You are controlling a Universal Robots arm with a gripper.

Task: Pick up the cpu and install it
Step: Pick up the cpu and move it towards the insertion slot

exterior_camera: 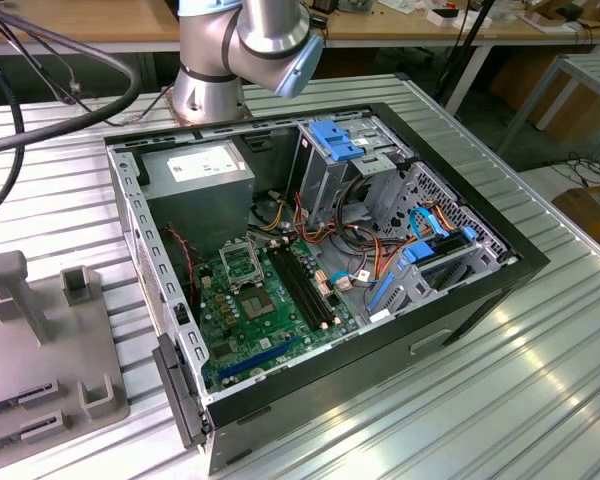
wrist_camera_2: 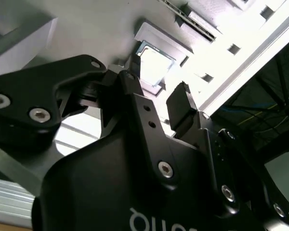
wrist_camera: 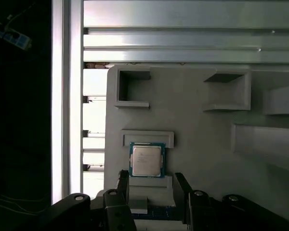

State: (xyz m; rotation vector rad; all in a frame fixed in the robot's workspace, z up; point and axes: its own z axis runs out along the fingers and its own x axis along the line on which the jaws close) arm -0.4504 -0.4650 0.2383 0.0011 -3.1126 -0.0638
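End effector (wrist_camera: 151,179) part open, holding nothing; dark fingers (wrist_camera: 123,180) standing on either side of a gap broader than the chip. Just beyond the tips and in line with that gap, the cpu (wrist_camera: 147,160): lying flat, silver plate up, thin green rim showing, seated in a shallow pocket of the grey fixture (wrist_camera: 207,144). No contact with either finger as far as can be judged (height over the chip not readable in either wrist view). Same layout in the second wrist view, cpu (wrist_camera_2: 154,65) glaring bright past the tips.

Step in hand, by judgement: approach for the pick, grasp not yet made. Calls for fingers centred on the chip and squared to two opposite edges, then a light close on the thin rim without tilting it against the pocket wall.

Farther out, in the exterior view: fixture at the exterior view's left on the table (exterior_camera: 500,400), open computer case (exterior_camera: 460,300) beside it, motherboard (exterior_camera: 270,310) inside, socket frame (exterior_camera: 242,262) well apart from the cpu. Install step untouched.
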